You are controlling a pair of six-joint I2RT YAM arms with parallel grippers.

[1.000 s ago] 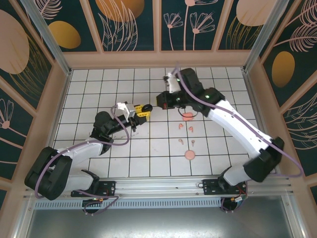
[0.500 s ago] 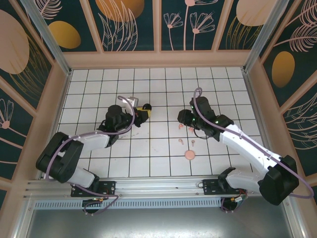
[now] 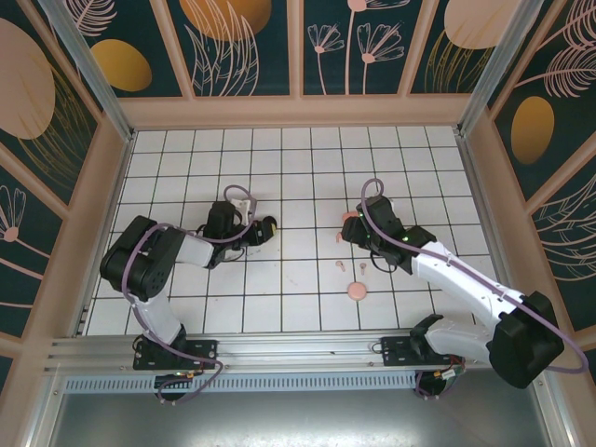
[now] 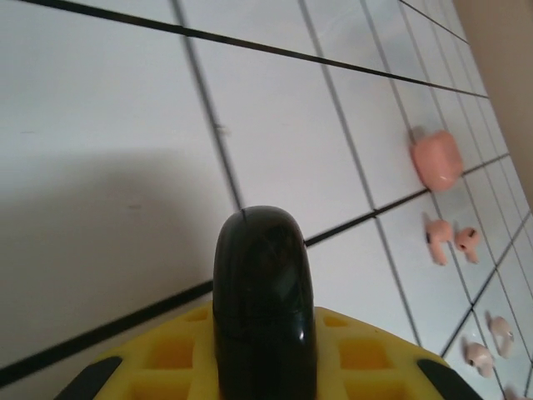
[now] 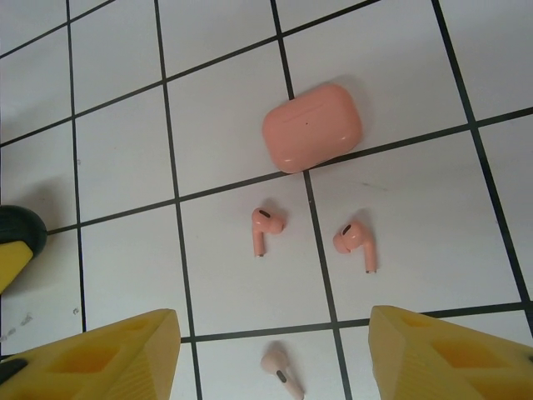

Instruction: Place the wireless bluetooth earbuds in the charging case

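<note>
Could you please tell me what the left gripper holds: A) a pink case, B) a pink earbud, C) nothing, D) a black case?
D: the left wrist view shows a black case clamped in the left gripper.

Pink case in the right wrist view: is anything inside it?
Cannot tell: the pink case lies shut on the tiles, its lid covering the inside. Two pink earbuds lie loose beside it, a third nearer the open right fingers.
</note>
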